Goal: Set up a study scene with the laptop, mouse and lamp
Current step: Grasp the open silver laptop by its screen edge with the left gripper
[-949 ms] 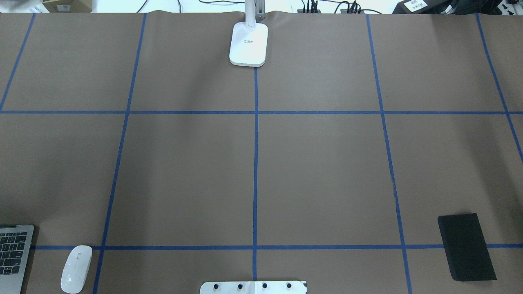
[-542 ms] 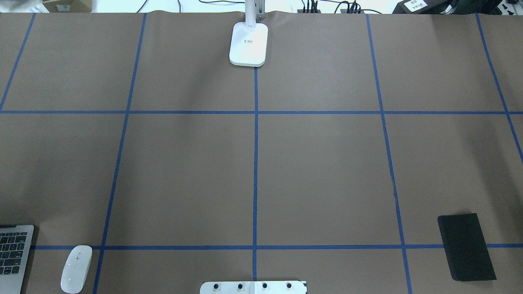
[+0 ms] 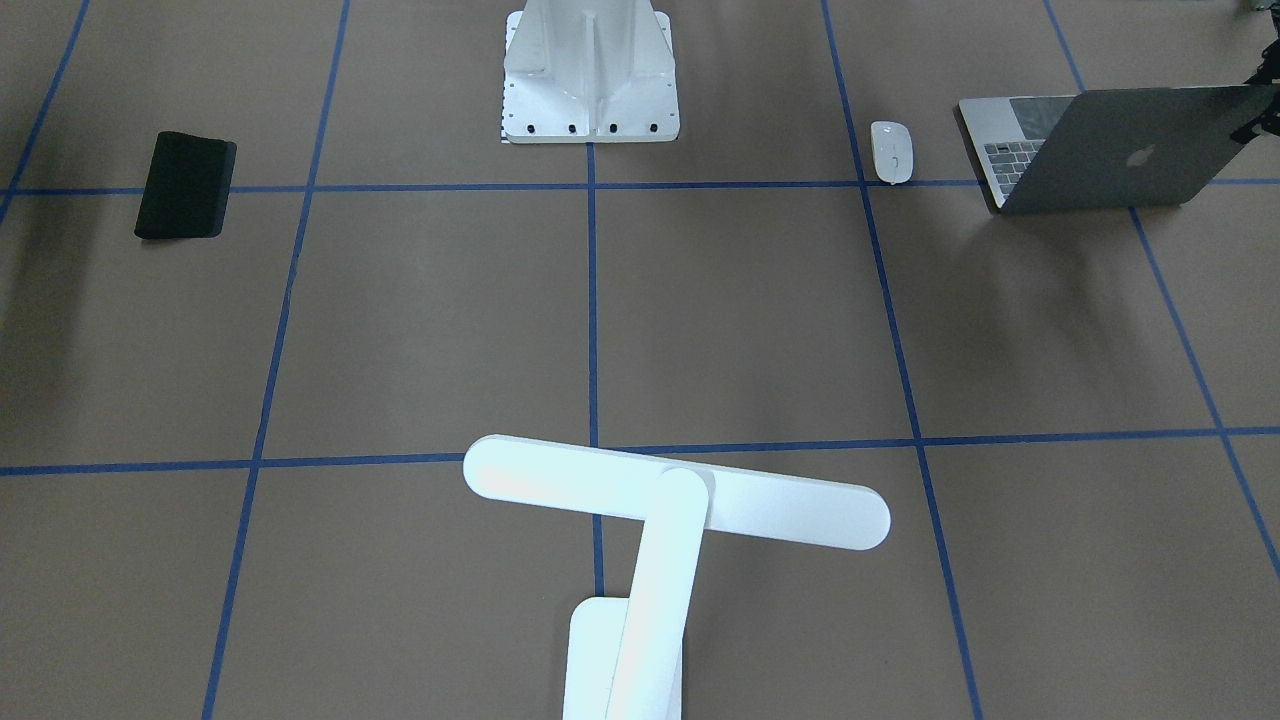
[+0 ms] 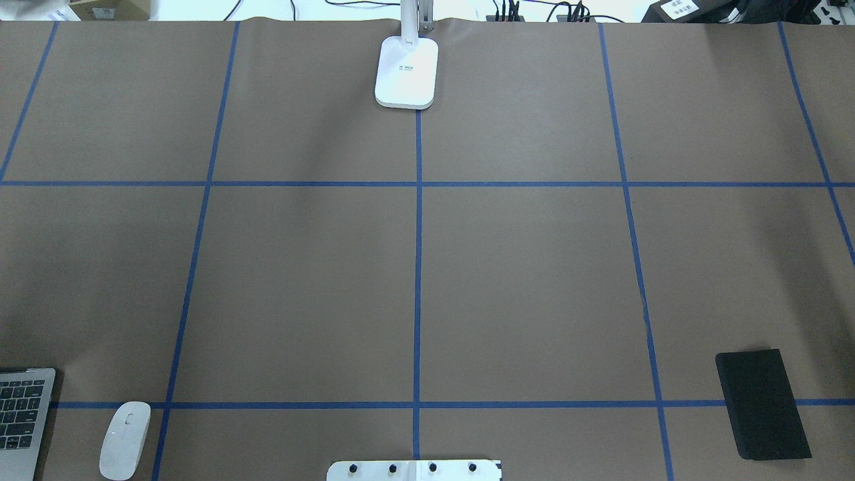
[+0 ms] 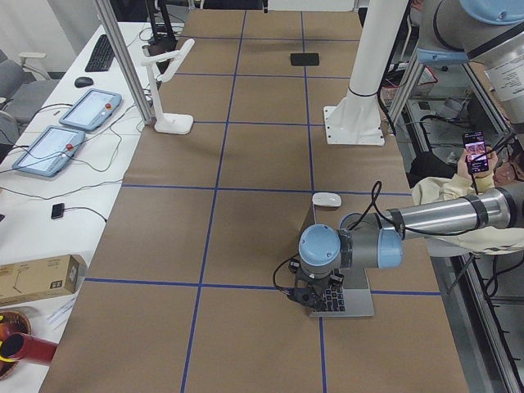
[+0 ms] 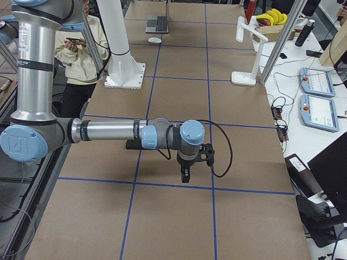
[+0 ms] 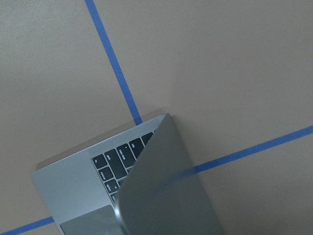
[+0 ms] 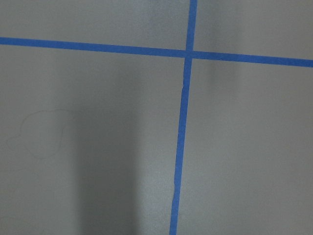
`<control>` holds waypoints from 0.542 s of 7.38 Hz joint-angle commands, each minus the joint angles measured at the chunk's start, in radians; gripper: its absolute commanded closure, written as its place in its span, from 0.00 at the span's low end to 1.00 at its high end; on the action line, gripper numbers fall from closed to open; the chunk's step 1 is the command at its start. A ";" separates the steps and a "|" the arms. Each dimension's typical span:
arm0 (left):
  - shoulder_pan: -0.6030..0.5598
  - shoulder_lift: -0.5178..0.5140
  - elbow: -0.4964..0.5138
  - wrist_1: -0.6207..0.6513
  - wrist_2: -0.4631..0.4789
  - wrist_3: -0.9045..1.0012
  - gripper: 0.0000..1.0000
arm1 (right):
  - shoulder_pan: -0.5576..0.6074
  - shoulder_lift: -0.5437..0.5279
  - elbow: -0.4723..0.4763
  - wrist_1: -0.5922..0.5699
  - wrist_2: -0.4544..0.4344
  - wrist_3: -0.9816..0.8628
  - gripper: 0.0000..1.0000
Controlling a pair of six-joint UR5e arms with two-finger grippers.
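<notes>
The laptop (image 3: 1100, 160) stands open at the table's near-left corner, with its keyboard (image 4: 20, 414) and lid edge (image 7: 161, 186) in view. The white mouse (image 4: 125, 439) lies just beside it on a blue tape line. At the far middle edge stands the white lamp (image 4: 407, 72), its bar head (image 3: 680, 500) level over the table. My left gripper (image 5: 309, 301) hangs over the laptop; it is open, though I cannot tell whether it is beginning to close. Over bare table on the right side hangs my right gripper (image 6: 184, 177), and it is open.
A black mouse pad (image 4: 761, 404) lies at the near right. The white bolted pedestal (image 3: 590, 70) stands at the near middle edge. A seated person with a phone (image 5: 479, 164) is beside the robot. Tablets and cables lie beyond the far edge.
</notes>
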 commanded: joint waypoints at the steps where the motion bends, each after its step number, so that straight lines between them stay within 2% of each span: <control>1: -0.001 -0.031 0.010 0.003 -0.059 -0.038 1.00 | 0.000 -0.002 0.001 0.000 0.004 0.000 0.00; 4: -0.001 -0.092 0.035 0.014 -0.097 -0.035 1.00 | 0.002 -0.002 0.009 0.000 0.007 0.000 0.00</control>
